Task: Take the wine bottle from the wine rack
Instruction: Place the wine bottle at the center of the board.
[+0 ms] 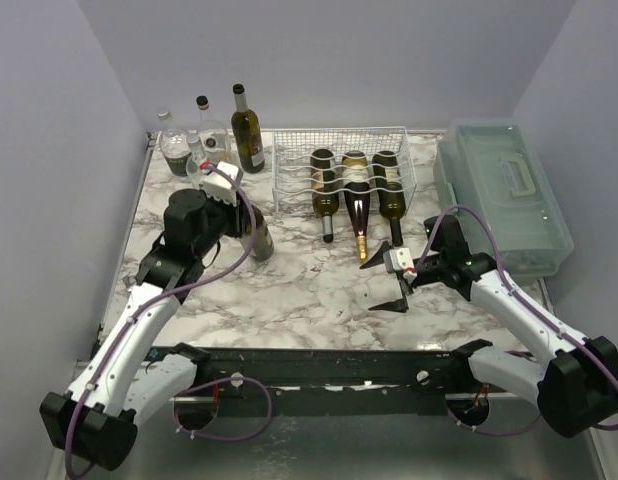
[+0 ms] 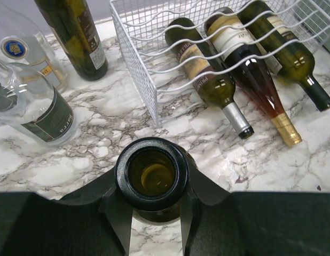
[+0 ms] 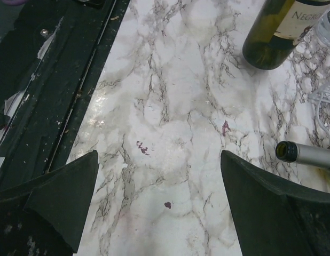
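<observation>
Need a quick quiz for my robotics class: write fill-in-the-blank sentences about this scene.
1. ___ bottles lie in the wine rack.
2. The left gripper is shut on the ___ of an upright bottle.
3. The right gripper is ___, above the marble table.
Missing words: three; neck; open.

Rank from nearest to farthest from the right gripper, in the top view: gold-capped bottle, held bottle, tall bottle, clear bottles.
From the right gripper:
1. The gold-capped bottle, lying in the rack, its neck just beyond the gripper.
2. The held bottle, standing to the left.
3. The tall bottle, at the back, left of the rack.
4. The clear bottles, back left corner.
</observation>
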`<state>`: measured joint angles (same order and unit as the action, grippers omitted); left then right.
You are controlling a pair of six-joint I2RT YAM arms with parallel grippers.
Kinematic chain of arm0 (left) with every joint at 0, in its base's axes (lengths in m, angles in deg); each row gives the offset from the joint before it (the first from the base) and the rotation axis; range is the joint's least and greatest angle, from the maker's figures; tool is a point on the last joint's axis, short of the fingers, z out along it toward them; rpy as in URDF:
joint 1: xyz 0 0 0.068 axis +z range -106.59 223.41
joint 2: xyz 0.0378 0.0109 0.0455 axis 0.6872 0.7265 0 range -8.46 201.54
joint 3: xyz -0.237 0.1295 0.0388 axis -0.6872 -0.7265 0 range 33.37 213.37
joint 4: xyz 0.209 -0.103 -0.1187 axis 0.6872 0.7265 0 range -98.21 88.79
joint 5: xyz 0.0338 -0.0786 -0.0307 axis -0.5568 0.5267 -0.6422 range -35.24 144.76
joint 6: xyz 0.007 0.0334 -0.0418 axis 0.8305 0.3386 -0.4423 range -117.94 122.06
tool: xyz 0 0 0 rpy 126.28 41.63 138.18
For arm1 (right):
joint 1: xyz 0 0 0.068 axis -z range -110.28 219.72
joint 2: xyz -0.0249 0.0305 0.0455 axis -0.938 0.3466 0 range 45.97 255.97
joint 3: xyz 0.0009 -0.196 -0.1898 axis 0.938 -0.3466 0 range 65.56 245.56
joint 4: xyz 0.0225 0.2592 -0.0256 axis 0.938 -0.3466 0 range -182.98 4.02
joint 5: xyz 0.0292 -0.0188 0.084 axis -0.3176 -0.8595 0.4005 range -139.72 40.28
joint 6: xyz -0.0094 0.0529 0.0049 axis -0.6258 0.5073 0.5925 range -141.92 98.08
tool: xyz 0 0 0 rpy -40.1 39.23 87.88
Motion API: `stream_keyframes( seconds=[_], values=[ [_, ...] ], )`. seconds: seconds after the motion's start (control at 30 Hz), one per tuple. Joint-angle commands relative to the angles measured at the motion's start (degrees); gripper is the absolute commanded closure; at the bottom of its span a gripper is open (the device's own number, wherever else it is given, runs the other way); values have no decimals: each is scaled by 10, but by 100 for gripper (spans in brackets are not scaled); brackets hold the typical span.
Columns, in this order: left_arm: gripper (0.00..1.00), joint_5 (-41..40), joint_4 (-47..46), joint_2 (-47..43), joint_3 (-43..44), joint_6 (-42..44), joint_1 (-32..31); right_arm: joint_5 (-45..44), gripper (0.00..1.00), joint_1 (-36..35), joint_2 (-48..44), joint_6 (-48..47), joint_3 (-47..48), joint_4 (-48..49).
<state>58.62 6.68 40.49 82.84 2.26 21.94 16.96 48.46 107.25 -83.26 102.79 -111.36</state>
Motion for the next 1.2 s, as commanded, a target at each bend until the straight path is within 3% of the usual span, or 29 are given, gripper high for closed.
stream_keyframes(
  seconds=[0.0,0.33,1.17],
  values=[
    [100,40,-104,51,80,-31,39,-10,1,5,-10,-15,10,-12],
    [100,23,-115,181,179,-35,79,-18,1,5,-12,-31,9,-21],
    [100,-34,-100,389,362,-5,96,-37,1,6,-2,-67,12,-44]
  ],
)
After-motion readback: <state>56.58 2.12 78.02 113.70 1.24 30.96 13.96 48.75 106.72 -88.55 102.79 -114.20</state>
